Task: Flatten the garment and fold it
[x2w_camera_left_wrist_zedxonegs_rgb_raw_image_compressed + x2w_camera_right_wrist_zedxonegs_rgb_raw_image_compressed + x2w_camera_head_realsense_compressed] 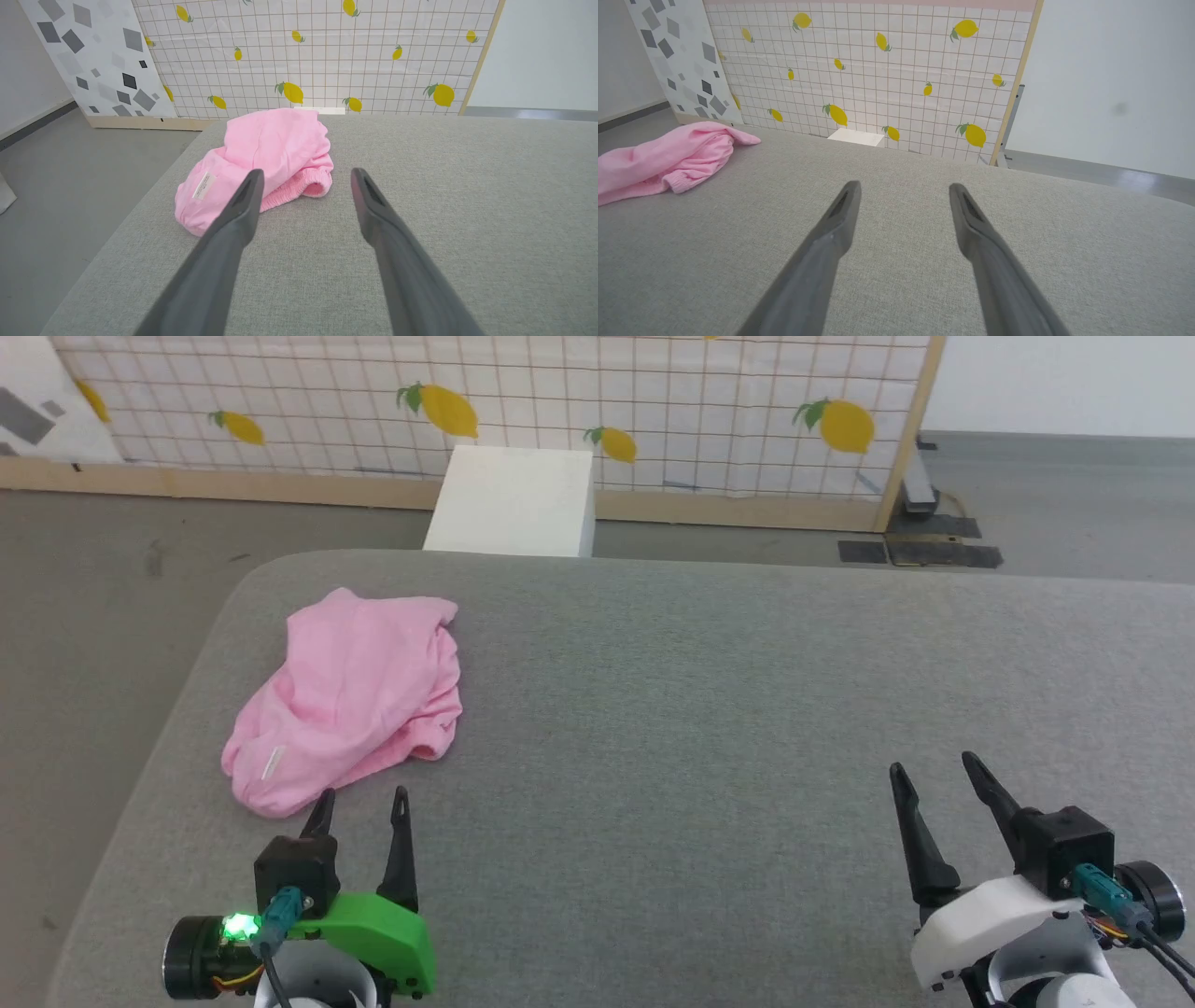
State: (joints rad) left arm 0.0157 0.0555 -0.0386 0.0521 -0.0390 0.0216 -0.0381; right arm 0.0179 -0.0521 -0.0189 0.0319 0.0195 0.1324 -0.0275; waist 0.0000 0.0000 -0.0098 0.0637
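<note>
The left gripper (pixel 363 793) stands with its two fingers spread and nothing between them, its tips just short of the near edge of the garment (pixel 355 691). The garment lies in a rumpled pink heap at about 12 o'clock from the gripper, toward the left side of the grey padded surface (pixel 700 709). The left-hand tip does not touch the cloth. The cloth looks light, soft and limp: it should sag, bunch and drag on the fabric rather than slide as one piece, so a single pinch would likely lift only a fold. The gathered waistband (pixel 299 189), at the heap's 5 o'clock, looks the firmest hold; the corner by the white label (pixel 204 185), at 7 o'clock, offers a second. Both arms are held well above the table at the near edge, fingers pointing away along the surface. The right gripper (pixel 932 763) is likewise spread and empty, well apart from the garment, which lies at its 10 o'clock.
</note>
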